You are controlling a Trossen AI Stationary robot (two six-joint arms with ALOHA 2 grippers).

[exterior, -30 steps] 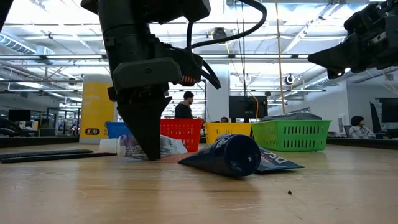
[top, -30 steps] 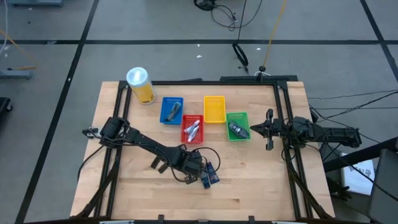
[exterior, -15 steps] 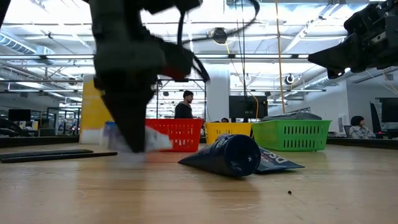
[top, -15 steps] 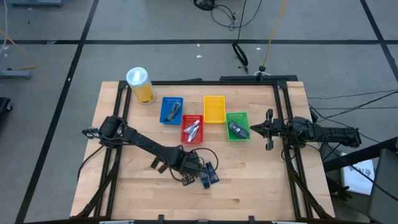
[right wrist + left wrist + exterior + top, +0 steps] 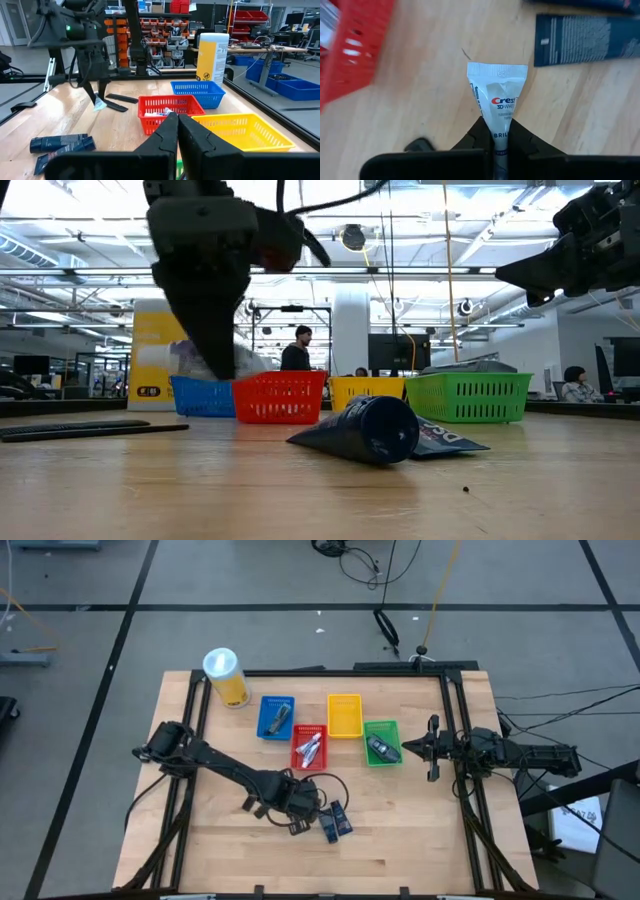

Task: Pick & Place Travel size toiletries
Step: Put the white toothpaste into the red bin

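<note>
Wooden table [image 5: 400, 830] fills the frame, a workshop with shelving and a person behind it. Left arm stretches across to table centre, its gripper [image 5: 495, 145] lifted clear of the wood and pinched tight on a white tube [image 5: 497, 97], just short of the red basket [image 5: 309, 748]. Right arm waits at the right edge, gripper [image 5: 432, 749] closed and empty. Two dark tubes [image 5: 385, 430] lie on the wood nearby.

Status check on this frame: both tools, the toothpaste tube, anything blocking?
Left tool shut on white tube, lifted off table. Right tool shut, empty, parked beside green basket. Dark tubes lie close by.
</note>
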